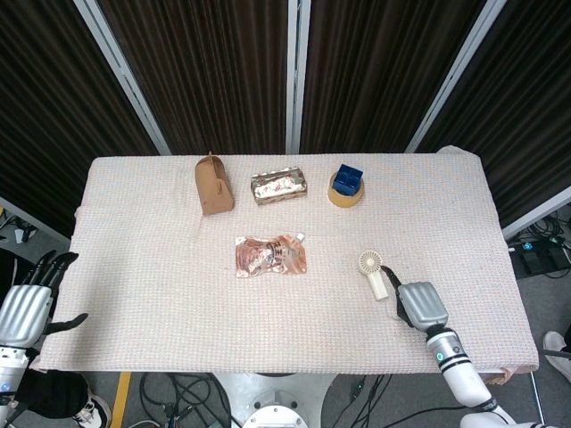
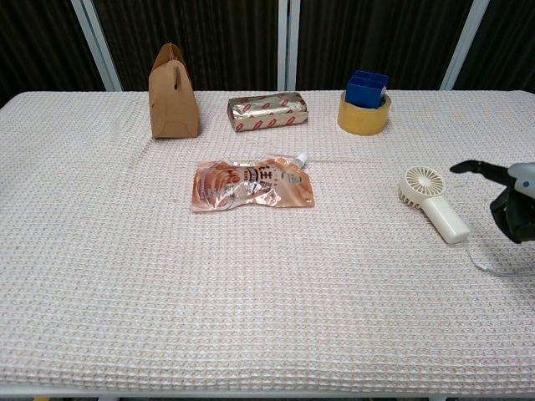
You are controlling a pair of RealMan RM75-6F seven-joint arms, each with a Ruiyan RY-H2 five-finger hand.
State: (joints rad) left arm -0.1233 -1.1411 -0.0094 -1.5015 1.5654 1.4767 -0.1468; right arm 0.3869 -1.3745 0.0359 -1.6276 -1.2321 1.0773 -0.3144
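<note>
Right hand (image 1: 419, 304) empty, fingers apart, just beside handheld fan (image 1: 374, 272), not touching

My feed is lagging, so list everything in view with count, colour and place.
fan: 1, cream, lying flat right of centre, beside the right hand
pouch: 1, copper-pink, flat at the table's centre
carton: 1, brown, upright, far left
packet: 1, silver with red print, far centre
tape roll: 1, tan, far right
box: 1, blue, sitting in the tape roll
cloth: 1, pale pink waffle weave, covering the table
left hand: open, off the table's left edge
right hand: close beside the fan, holding nothing, fingers extended
</note>
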